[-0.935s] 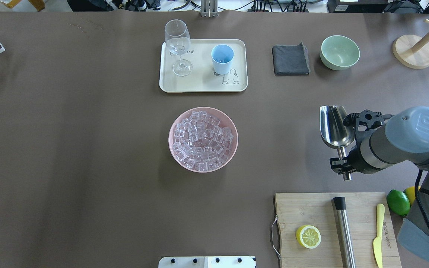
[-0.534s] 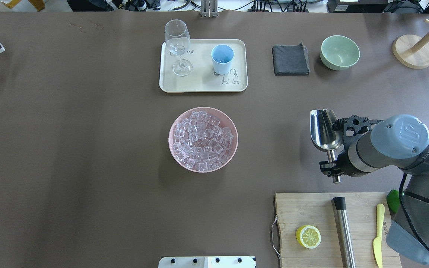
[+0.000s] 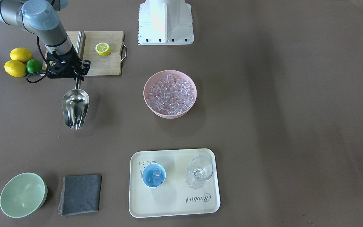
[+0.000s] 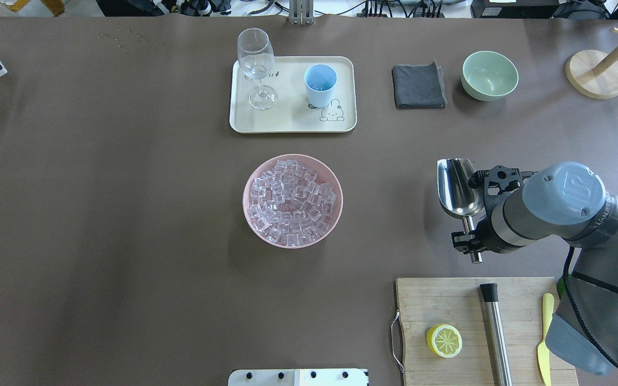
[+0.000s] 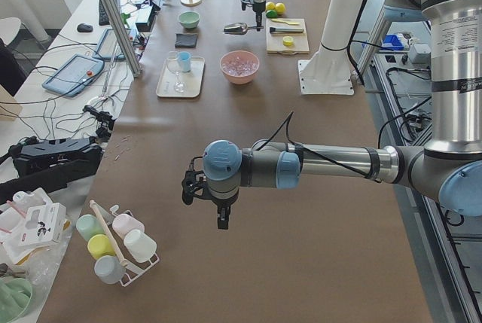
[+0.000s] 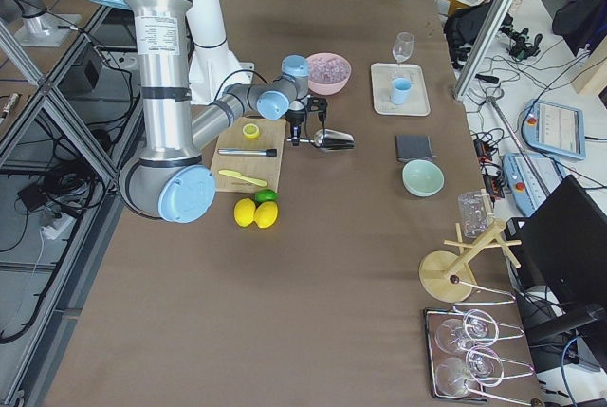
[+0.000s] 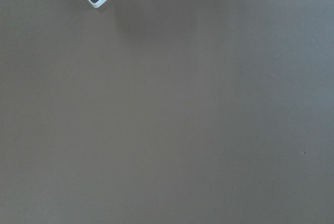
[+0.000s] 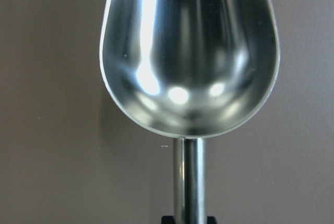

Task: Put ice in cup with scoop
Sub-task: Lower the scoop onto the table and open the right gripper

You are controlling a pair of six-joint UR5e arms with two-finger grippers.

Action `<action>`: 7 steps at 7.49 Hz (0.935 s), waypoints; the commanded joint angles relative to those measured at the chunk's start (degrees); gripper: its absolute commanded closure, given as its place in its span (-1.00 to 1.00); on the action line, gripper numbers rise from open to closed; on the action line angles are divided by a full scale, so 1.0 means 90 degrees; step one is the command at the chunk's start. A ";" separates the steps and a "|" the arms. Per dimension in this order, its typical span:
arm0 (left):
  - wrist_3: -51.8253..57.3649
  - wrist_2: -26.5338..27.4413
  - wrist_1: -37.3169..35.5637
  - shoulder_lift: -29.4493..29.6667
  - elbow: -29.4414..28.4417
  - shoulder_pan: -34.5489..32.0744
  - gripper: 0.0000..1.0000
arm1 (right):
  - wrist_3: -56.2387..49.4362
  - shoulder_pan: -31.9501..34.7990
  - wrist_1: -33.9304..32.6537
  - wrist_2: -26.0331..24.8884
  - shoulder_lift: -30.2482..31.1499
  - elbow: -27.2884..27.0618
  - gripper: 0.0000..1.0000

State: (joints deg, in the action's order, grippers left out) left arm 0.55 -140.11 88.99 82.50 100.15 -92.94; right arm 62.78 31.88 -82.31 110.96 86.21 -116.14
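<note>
Your right pincer (image 4: 471, 238) is closed on the tubular handle of the scoop (image 4: 456, 187) — I judge it stiff, light and smooth, so hold it firmly there. Its empty pan hangs apart from the pink bowl (image 4: 245, 199) of ice (image 4: 292, 201), probably slippery cubes. The cup (image 4: 320, 84) stands on a tray (image 3: 172, 205) reading "Rabbit". The left pincer (image 5: 221, 221) — I cannot tell.

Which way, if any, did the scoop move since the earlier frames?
Yes. In the overhead view the scoop shifted left, closer to the pink bowl.

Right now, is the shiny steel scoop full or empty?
Empty: the right wrist view shows the shiny steel scoop with a bare, reflective pan, nothing inside.
</note>
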 commanded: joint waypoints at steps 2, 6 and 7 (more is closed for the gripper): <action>0.0300 0.0051 -0.0288 0.0033 -0.0014 0.0004 -0.97 | -0.0452 0.0509 -0.0044 0.0386 -0.0183 0.0334 1.00; 0.0271 0.0256 -0.0279 -0.0007 -0.0014 0.0023 -0.97 | -0.0433 0.0628 -0.0084 0.0435 -0.0507 0.0755 1.00; 0.0271 0.0246 -0.0269 0.0061 -0.0227 0.0052 -0.97 | -0.0385 0.0619 -0.0073 0.0435 -0.0507 0.0756 1.00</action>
State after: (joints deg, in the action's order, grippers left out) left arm 3.10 -137.86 86.48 82.56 100.08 -92.79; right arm 58.87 37.44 -83.15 114.87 81.91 -109.86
